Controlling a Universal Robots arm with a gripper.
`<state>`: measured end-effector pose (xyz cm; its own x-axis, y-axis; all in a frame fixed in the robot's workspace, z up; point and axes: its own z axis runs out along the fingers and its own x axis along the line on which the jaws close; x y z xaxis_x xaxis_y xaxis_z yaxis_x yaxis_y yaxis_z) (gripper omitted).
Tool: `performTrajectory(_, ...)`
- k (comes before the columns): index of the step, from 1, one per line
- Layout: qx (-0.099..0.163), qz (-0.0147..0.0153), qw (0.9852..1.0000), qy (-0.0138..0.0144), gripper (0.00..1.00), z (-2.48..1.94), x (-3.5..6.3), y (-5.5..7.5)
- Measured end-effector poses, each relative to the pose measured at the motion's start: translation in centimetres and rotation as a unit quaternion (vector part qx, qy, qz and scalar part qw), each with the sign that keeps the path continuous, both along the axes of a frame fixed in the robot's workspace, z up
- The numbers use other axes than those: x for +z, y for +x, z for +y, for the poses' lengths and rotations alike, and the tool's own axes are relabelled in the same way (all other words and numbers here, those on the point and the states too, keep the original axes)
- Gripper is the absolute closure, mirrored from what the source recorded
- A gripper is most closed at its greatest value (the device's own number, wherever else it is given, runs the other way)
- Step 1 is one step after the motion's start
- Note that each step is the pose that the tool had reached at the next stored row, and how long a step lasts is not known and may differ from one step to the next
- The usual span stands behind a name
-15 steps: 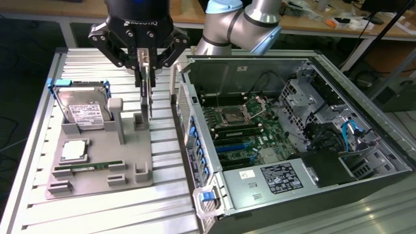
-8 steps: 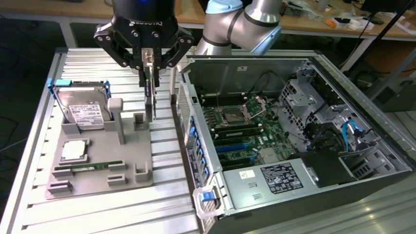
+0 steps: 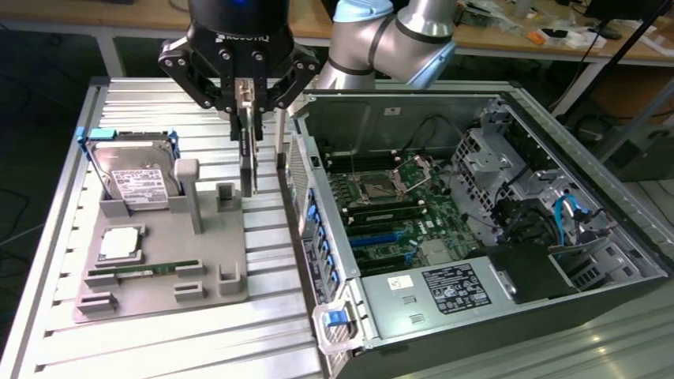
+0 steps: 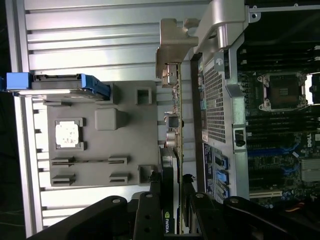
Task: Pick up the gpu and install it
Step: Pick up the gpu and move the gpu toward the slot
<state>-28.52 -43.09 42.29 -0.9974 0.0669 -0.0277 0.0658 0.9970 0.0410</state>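
**Bare metal, matt plastic, dark board**

The gripper (image 3: 249, 96) has a glossy black shell. The gpu (image 3: 249, 162) clamped in it is a dark, matt board, with a dull silver metal bracket (image 4: 171, 49) at the end farthest from the gripper. Below the gripper, the table (image 3: 158, 347) is ribbed bare aluminium with a bright sheen. The tray (image 3: 158, 264) beside the gripper is smooth, matt grey plastic. On the tray, the drive (image 3: 132, 178) is silver metal with a white paper label, in a glossy blue plastic frame (image 3: 126, 136). The case (image 3: 506, 339) on the gripper's other side is silver-grey metal.
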Motion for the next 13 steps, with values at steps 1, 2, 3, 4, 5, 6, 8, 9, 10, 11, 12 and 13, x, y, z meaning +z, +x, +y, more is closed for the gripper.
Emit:
performTrajectory(1,0.000,0.0000,1.0000,0.0000,0.73,0.00,0.00,0.05)
performTrajectory(2,0.000,0.0000,1.0000,0.0000,0.73,0.00,0.00,0.11)
performTrajectory(3,0.000,0.0000,1.0000,0.0000,0.73,0.00,0.00,0.21)
performTrajectory(4,0.000,0.0000,1.0000,0.0000,0.73,0.00,0.00,0.28)
performTrajectory(5,0.000,0.0000,1.0000,0.0000,0.73,0.00,0.00,0.33)
performTrajectory(6,0.000,0.0000,1.0000,0.0000,0.73,0.00,0.00,0.38)
performTrajectory(8,0.000,0.0000,1.0000,0.0000,0.73,0.00,0.00,0.49)
performTrajectory(9,0.000,0.0000,1.0000,0.0000,0.73,0.00,0.00,0.54)
performTrajectory(10,0.000,0.0000,1.0000,0.0000,0.73,0.00,0.00,0.60)
performTrajectory(11,0.000,0.0000,1.0000,0.0000,0.73,0.00,-0.01,0.65)
performTrajectory(12,0.000,0.0000,1.0000,0.0000,0.73,0.00,0.00,0.70)
performTrajectory(13,0.000,0.0000,1.0000,0.0000,0.73,0.00,0.00,0.75)
